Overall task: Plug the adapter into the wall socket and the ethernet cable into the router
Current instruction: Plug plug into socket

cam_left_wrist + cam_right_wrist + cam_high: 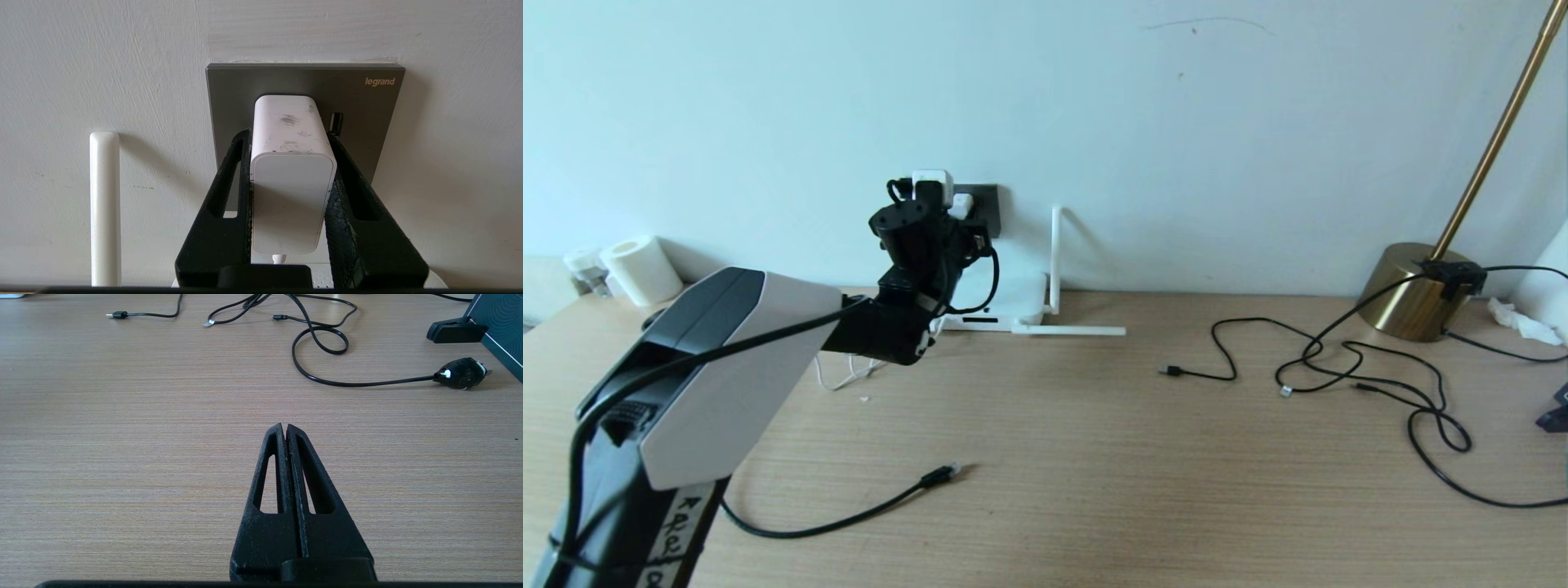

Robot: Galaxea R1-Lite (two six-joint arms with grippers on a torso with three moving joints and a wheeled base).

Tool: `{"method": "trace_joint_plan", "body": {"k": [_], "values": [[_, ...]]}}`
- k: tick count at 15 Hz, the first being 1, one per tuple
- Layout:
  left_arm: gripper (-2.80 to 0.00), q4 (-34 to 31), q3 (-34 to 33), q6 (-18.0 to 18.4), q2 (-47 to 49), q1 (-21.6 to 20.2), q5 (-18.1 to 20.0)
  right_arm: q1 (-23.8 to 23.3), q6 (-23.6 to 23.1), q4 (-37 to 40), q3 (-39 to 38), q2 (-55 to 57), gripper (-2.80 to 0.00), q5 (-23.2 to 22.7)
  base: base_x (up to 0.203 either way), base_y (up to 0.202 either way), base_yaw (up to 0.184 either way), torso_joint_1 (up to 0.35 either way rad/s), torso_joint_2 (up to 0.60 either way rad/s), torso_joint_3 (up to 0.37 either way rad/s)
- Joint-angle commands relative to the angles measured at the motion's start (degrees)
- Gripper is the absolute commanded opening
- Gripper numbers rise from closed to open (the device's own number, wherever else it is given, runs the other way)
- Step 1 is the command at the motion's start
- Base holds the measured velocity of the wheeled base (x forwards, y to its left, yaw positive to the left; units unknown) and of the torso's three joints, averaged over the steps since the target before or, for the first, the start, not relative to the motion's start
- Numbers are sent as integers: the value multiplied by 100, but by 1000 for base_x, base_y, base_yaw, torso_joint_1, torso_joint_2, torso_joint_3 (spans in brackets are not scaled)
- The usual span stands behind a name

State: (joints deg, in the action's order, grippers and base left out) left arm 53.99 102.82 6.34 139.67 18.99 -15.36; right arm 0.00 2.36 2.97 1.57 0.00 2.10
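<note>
— What's the room like?
— A pale wall behind a wood-grain desk. A brass lamp base, thin black cables and a paper roll lie on it.

— And the left gripper?
— Its fingers clamp the adapter from both sides, its far end against the wall socket.

— The rest?
— The router leans below the fingers; the ethernet cable lies loose, well short of them. The right gripper is closed, empty, over bare desk.
</note>
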Motion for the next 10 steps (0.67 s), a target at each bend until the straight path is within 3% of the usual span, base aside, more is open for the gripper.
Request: {"method": "trace_joint_plan", "body": {"k": [1, 10], "values": [[-280, 32, 142, -1, 113, -1, -46, 0, 1, 1, 1, 0, -280, -3, 0, 0, 0, 0, 0, 0], [-280, 24, 142, 8, 105, -1, -37, 0, 5, 1, 1, -8, -280, 1, 0, 0, 0, 0, 0, 0]]}}
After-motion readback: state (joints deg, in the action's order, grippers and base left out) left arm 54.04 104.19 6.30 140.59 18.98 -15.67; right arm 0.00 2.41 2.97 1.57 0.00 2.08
